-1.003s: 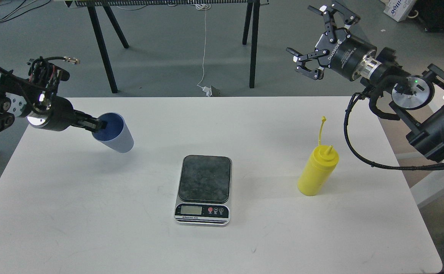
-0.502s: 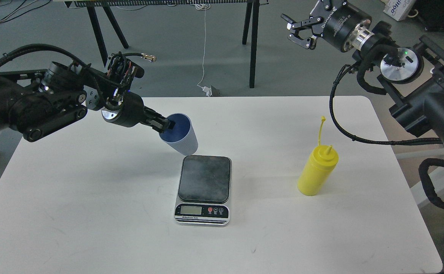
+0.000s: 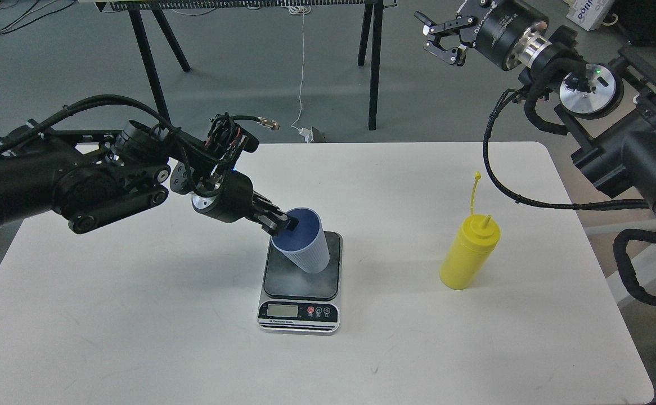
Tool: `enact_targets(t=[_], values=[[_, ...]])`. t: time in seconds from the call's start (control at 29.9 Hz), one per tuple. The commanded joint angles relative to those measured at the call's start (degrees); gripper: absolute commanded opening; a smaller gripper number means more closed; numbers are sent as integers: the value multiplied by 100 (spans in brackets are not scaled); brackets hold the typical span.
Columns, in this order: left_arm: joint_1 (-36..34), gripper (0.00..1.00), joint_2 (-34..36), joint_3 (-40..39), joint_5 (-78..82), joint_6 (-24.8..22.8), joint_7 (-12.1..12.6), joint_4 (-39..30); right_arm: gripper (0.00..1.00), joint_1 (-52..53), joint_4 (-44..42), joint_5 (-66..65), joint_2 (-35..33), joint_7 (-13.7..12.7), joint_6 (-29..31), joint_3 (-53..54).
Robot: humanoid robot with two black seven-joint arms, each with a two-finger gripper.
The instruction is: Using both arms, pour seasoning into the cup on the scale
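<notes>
Cup [image 3: 303, 243], light blue and tilted, is pinched at its rim by the left tool [image 3: 284, 225] and sits over the scale [image 3: 301, 281]'s dark plate, whether touching it I cannot tell. To the right, the yellow seasoning [image 3: 467, 254] stands alone on the white tabletop [image 3: 136, 315], over grey floor. High above it, the right tool [image 3: 440, 39] is spread open and holding nothing. 0.5 s ago the cup hung behind the scale.

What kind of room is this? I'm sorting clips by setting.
Most likely a robotics lab or workshop, not a kitchen. A bare white table stands on grey floor, loose cables trail across the floor behind it, and black trestle legs of another bench stand further back.
</notes>
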Motion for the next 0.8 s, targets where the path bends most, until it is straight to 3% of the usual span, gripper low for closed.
enact_targets(t=[0.0, 0.23, 0.4, 0.5, 0.77], values=[[66, 0, -36, -5, 7, 1, 0, 47, 100, -23, 9, 0, -4, 0, 0, -1], [110, 1, -36, 4, 16, 1, 0, 73, 100, -67, 9, 0, -4, 9, 0, -9], [128, 10, -18, 4, 16, 1, 0, 73, 100, -94, 18, 0, -4, 9, 9, -9], [128, 16, -1, 4, 16, 1, 0, 73, 100, -129, 18, 0, -4, 9, 9, -9], [119, 46, 52, 4, -28, 1, 0, 73, 100, -173, 27, 0, -4, 9, 23, -18]])
